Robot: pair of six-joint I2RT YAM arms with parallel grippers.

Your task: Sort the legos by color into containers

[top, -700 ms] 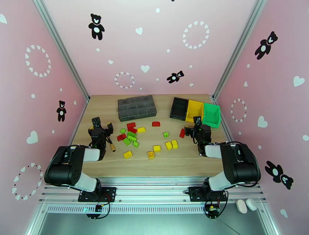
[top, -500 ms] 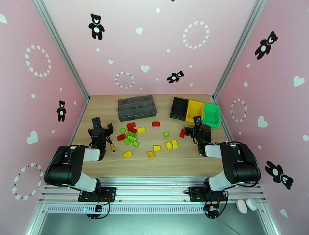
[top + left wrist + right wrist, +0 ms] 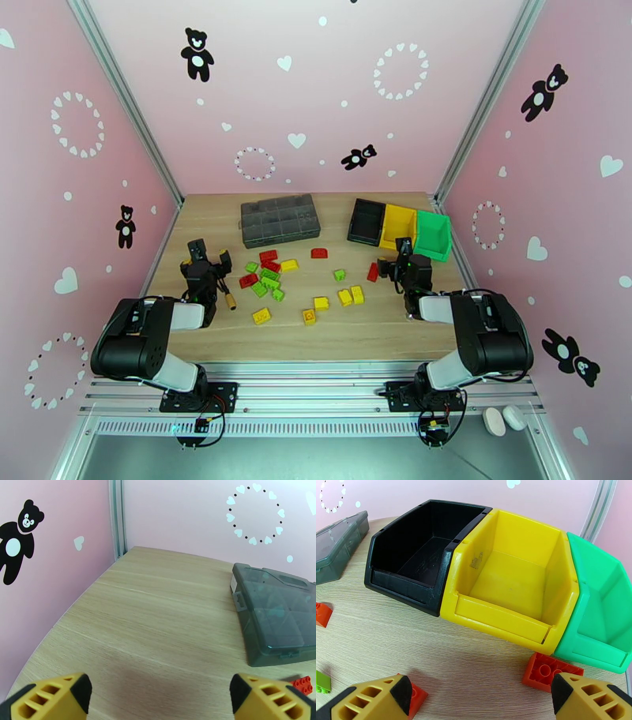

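Note:
The legos lie loose mid-table: a red and lime green cluster, yellow bricks nearer the front, and a red brick towards the right. The containers stand in a joined row at the back right, all empty: black, yellow, green. My right gripper is open just in front of them. One red brick lies beside its right finger and another sits at its left finger. My left gripper hangs open over bare wood left of the cluster, and a red brick peeks past its right finger.
A dark grey organizer box sits closed at the back centre. A small wooden-handled screwdriver lies by the left arm. Pink walls close in the table on three sides. Bare wood stretches along the left side and the front edge.

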